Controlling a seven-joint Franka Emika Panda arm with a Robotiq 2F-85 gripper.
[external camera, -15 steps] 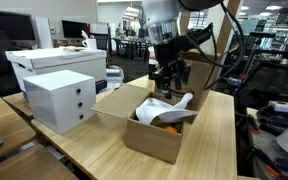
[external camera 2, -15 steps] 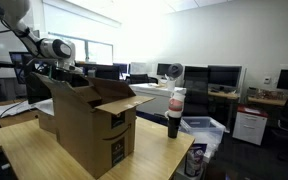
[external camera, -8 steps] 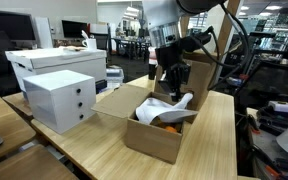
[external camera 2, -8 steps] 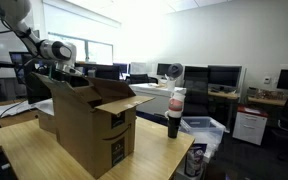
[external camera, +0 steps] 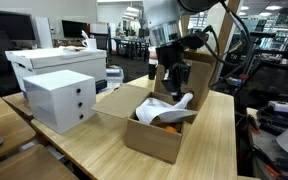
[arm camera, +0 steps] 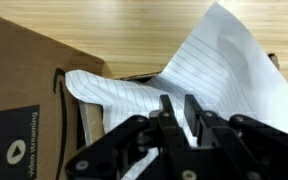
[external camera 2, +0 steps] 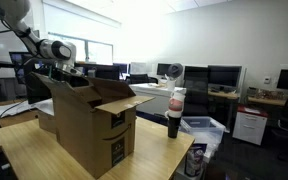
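Observation:
My gripper [external camera: 170, 78] hangs over the open cardboard box [external camera: 156, 140] on the wooden table, just above a crumpled sheet of white lined paper [external camera: 169, 105] that sticks out of the box. In the wrist view the jaws [arm camera: 180, 112] are drawn almost together with only a thin gap. The lined paper [arm camera: 224, 70] lies below them, and I see nothing gripped. An orange object [external camera: 171, 126] shows under the paper inside the box. In an exterior view the arm [external camera 2: 52, 50] reaches behind the tall box [external camera 2: 89, 125], and its fingers are hidden there.
A white drawer unit [external camera: 59, 100] and a larger white box [external camera: 54, 62] stand beside the cardboard box. A dark bottle with a red band [external camera 2: 174, 112] stands at the table's edge. Desks, monitors and chairs fill the room behind.
The gripper has come down slightly above the box. The lined paper stays in the box in the same shape.

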